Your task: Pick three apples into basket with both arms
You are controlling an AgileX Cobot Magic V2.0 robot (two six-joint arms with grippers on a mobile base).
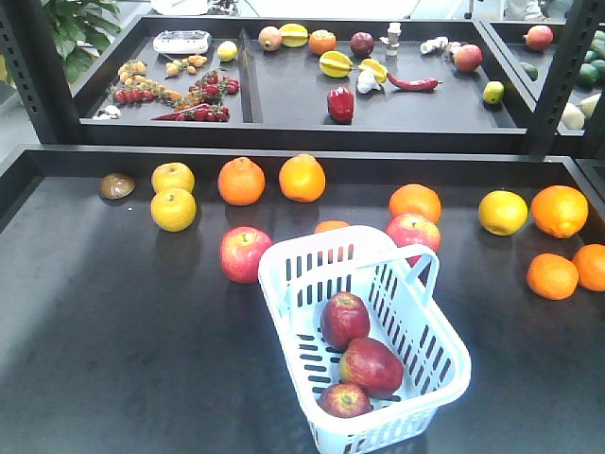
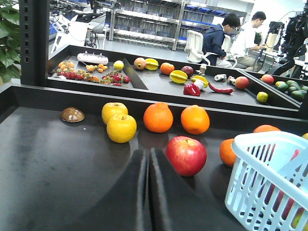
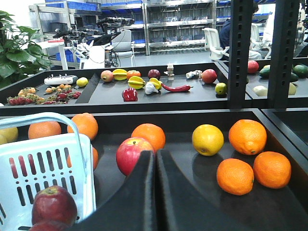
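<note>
Maroon apples (image 1: 362, 364), all three, lay in a row inside the basket (image 1: 293, 305) at lower centre of the front view, stems up. Left gripper (image 2: 148, 166) and right gripper (image 3: 155, 166) were clenched and empty, the basket between them. No pick seemed left.

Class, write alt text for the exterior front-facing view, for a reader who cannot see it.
A pale blue-white slotted basket sits on a dark table holding three dark red apples in a row. Behind it lie two brighter red apples, oranges and yellow fruit; a farther tray holds assorted produce. No arm is visible.
</note>
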